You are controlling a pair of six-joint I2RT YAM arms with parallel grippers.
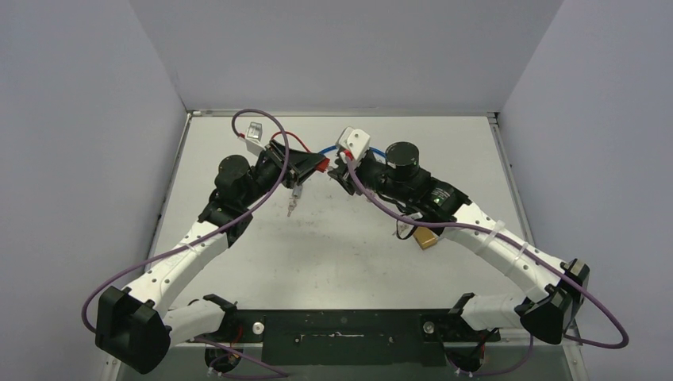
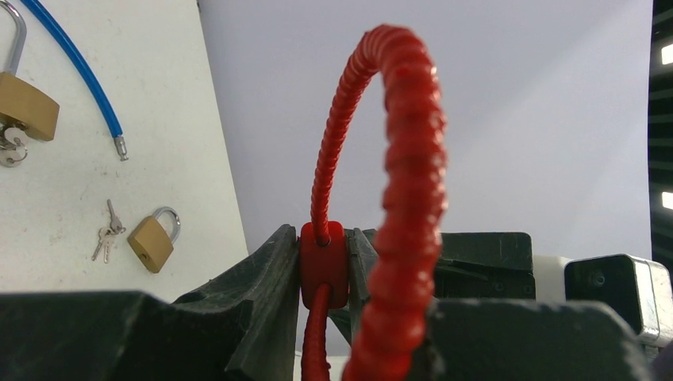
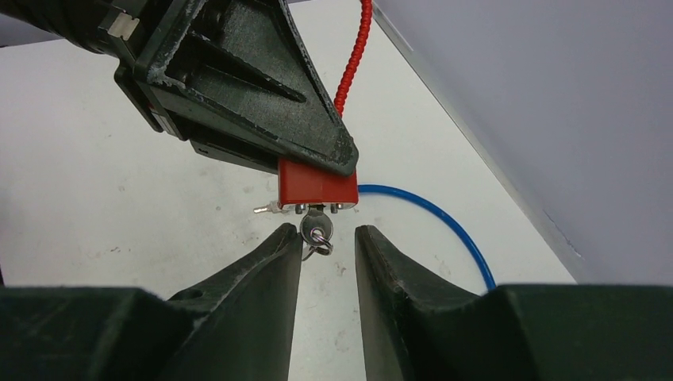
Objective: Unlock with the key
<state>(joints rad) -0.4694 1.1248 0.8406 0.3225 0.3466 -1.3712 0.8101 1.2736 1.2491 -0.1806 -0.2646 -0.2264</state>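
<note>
Your left gripper point(image 2: 324, 246) is clenched on the red lock point(image 3: 317, 184), holding it up over the far middle of the table point(image 1: 333, 262), with its red cable point(image 2: 405, 159) looping upward. The key point(image 3: 315, 225) sits in the lock's underside. Your right gripper point(image 3: 327, 233) has its jaws apart, one on either side of the key, not gripping it.

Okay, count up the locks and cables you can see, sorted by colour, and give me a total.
Red cable lock: 1
Blue cable: 1
Brass padlocks: 2
Total: 4
</note>
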